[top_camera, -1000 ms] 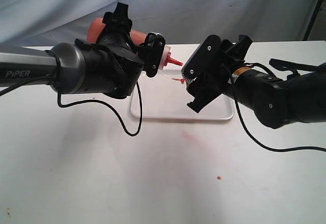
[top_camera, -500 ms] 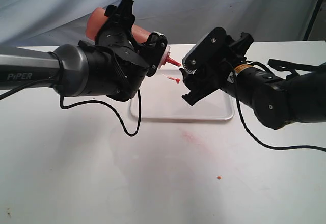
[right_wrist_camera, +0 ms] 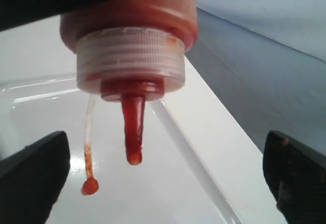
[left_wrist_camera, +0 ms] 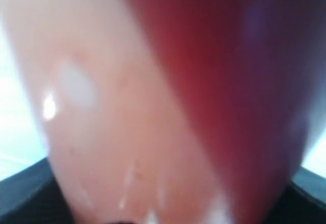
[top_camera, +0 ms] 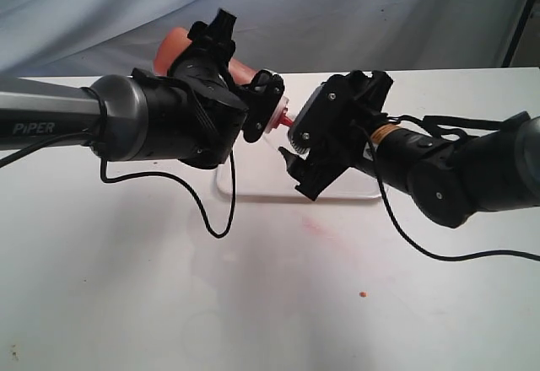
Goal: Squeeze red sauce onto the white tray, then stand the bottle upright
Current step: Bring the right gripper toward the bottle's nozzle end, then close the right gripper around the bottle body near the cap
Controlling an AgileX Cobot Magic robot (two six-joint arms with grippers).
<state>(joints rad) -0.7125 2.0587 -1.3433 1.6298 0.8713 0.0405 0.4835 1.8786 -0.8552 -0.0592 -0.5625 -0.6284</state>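
White tabletop (top_camera: 169, 303) before a pale blue-grey cloth backdrop (top_camera: 380, 8).

Left arm (top_camera: 143, 126) and right arm (top_camera: 456, 169): dark, reaching in from opposite sides, meeting above the white tray (top_camera: 257, 184).

Tray: mostly hidden behind both arms in the exterior view, only a near strip and rim showing. Inner floor plain in the right wrist view, cut off at the edges.

The bottle (top_camera: 173, 44): tilted above the tray, base raised and away, mouth end down toward it. Middle hidden inside the left gripper (top_camera: 260, 105), clamped round the body. Filling the left wrist view as a blur, fingers there hard to make out.

Right gripper (top_camera: 297, 147): jaws spread wide either side of the nozzle (right_wrist_camera: 133, 132), gripping nothing, above the tray.

Tethered cap (right_wrist_camera: 90, 186): dangling on a thin strand beside the nozzle, over the tray.

Red sauce (left_wrist_camera: 234, 81): dark through the bottle wall; a bead at the nozzle tip. Faint smear (top_camera: 314, 226) and a speck (top_camera: 361, 293) on the tabletop just outside the tray's near rim.
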